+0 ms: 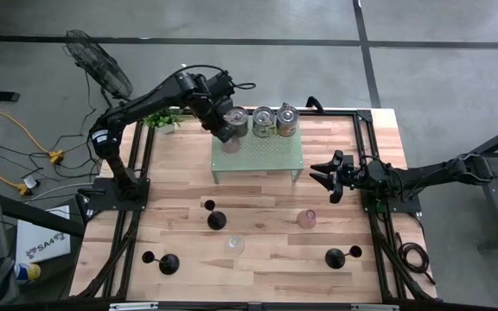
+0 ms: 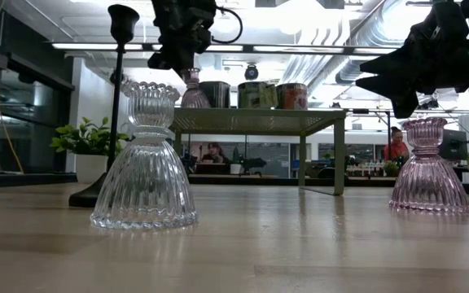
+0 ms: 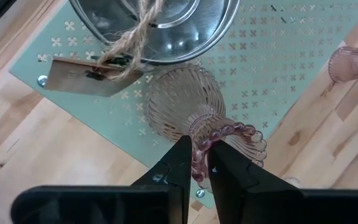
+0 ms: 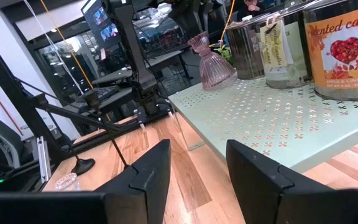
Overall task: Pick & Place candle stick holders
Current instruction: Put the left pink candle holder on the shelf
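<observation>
Three black candle stick holders are on the wooden table; the low view shows one upright on its round base. My left gripper is over the near left part of the green perforated shelf, shut on a pink ribbed glass holder. My right gripper is open and empty, in the air just right of the shelf, and touches nothing. My left gripper pinches the beaded rim of the pink glass holder's top cup between its two fingers, one finger seemingly over the cup's mouth and one outside. The fingers come from above, pointing down. The holder stands about upright, its flared base on the shelf.
Three tin candles stand in a row along the shelf's far edge, the left one right beside the held holder. A second pink glass holder and a clear glass one stand on the table among the black holders.
</observation>
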`<action>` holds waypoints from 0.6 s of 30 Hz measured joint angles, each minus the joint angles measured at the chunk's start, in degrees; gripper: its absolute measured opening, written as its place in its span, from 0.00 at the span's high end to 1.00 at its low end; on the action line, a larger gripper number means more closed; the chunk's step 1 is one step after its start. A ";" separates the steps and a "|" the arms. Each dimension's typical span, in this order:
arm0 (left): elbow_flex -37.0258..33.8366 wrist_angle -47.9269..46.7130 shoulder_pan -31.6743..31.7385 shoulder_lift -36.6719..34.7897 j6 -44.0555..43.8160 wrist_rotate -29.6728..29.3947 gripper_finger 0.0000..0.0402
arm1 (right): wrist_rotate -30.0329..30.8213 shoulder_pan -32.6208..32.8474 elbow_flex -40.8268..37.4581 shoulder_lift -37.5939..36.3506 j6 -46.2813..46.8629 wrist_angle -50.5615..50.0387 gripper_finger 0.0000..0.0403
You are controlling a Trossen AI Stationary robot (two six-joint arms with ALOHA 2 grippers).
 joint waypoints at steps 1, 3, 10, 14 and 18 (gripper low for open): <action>0.00 0.00 0.00 0.00 0.00 -0.01 0.89 | 0.00 0.00 0.00 0.00 0.00 0.00 0.63; 0.00 -0.02 0.00 0.00 0.00 -0.01 0.89 | -0.02 0.01 0.00 0.00 0.02 0.00 0.63; -0.03 -0.15 0.00 0.00 0.00 0.01 0.89 | -0.01 0.01 0.00 0.00 0.01 0.01 0.63; -0.04 -0.13 0.00 0.00 0.24 -0.01 0.88 | -0.02 0.00 0.00 0.00 0.00 0.00 0.63; -0.07 0.64 0.00 0.02 0.45 0.01 0.81 | 0.00 0.00 0.00 0.00 0.02 0.00 0.63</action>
